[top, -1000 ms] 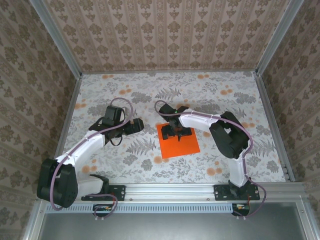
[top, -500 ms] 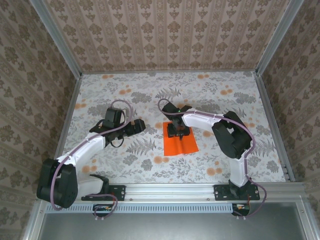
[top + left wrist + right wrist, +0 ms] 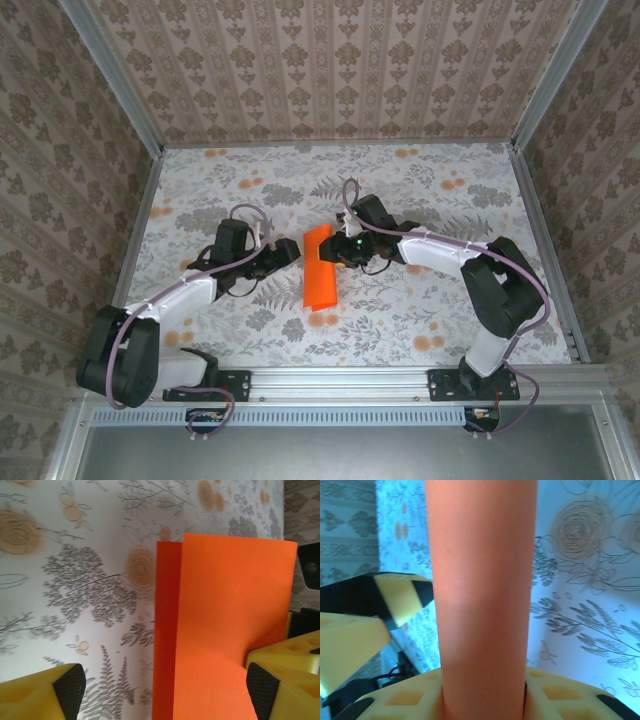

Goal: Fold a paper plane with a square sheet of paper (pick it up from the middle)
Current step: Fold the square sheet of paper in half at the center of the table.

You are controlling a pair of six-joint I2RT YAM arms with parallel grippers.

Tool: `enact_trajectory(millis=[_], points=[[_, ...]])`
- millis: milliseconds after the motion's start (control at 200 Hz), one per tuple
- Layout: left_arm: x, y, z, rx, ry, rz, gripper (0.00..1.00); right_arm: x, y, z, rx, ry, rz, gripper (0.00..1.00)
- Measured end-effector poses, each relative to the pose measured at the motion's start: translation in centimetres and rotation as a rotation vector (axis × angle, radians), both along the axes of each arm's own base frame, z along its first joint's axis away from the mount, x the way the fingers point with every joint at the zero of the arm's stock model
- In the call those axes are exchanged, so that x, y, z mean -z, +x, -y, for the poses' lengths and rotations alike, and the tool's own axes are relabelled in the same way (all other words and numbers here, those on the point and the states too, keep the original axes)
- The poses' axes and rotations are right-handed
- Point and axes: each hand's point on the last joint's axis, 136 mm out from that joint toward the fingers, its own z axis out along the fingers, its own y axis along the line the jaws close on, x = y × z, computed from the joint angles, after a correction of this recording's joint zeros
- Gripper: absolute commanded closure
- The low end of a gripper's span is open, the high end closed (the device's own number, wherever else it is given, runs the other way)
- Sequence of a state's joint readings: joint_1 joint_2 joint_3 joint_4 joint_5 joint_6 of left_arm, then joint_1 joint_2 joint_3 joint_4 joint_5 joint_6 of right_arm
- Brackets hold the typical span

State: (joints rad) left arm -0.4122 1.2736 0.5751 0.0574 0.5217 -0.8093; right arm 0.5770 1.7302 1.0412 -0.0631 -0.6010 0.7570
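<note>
**Desk:** The right hand (image 3: 340, 252), fingers pressed onto the square sheet of paper (image 3: 320, 272): is that the grip?

**Field:** Yes. It pinches the sheet near the middle. The bright orange paper is bowed over on itself near the centre of the tabletop (image 3: 430, 190). From the right wrist, the sheet (image 3: 480, 580) rises as a rounded column out of the closed fingers, and no sharp crease shows there.

**Desk:** And the left hand (image 3: 290, 254)?

**Field:** Spread wide, just beside the sheet. Its own camera shows two layers of paper (image 3: 230, 605) between its pads (image 3: 70, 687). The under layer peeks out past the upper one, so the edges are not matched. The under layer appears to hang above the tabletop. I cannot tell whether the right-side pad touches the paper.

**Desk:** What could go wrong from here?

**Field:** Three things, as I judge it. If the left hand closes or presses now, it could set a crease with the edges offset, and a crooked first fold would spoil the plane. The thin sheet hangs on one pinch, so a nudge could swing it or pull it free. And the two hands are very near each other, so a careless closing could catch the other hand's fingers rather than the paper.
</note>
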Motion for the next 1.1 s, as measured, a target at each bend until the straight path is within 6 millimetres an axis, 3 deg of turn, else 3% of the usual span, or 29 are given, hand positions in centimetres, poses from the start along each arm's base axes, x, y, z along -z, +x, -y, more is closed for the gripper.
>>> enact_trajectory(millis=[170, 320, 410, 680, 1100], points=[[0.2, 0.0, 1.5, 0.032, -0.038, -0.006, 0.22, 1.4, 0.1, 0.8, 0.009, 0.034, -0.046, 0.54], [1.8, -0.3, 2.5, 0.056, -0.031, -0.046, 0.25, 4.2, 0.3, 2.2, 0.034, -0.02, -0.099, 0.48], [2.8, -0.8, 3.2, 0.078, -0.023, -0.069, 0.27, 5.0, 0.1, 2.7, 0.04, -0.042, -0.111, 0.46], [5.3, -2.0, 4.4, 0.141, -0.025, -0.149, 0.33, 5.6, -0.2, 3.3, 0.036, -0.042, -0.12, 0.42], [4.8, -2.3, 6.2, 0.225, -0.115, -0.134, 0.56, 5.4, -0.3, 3.7, 0.022, 0.018, -0.131, 0.42]])
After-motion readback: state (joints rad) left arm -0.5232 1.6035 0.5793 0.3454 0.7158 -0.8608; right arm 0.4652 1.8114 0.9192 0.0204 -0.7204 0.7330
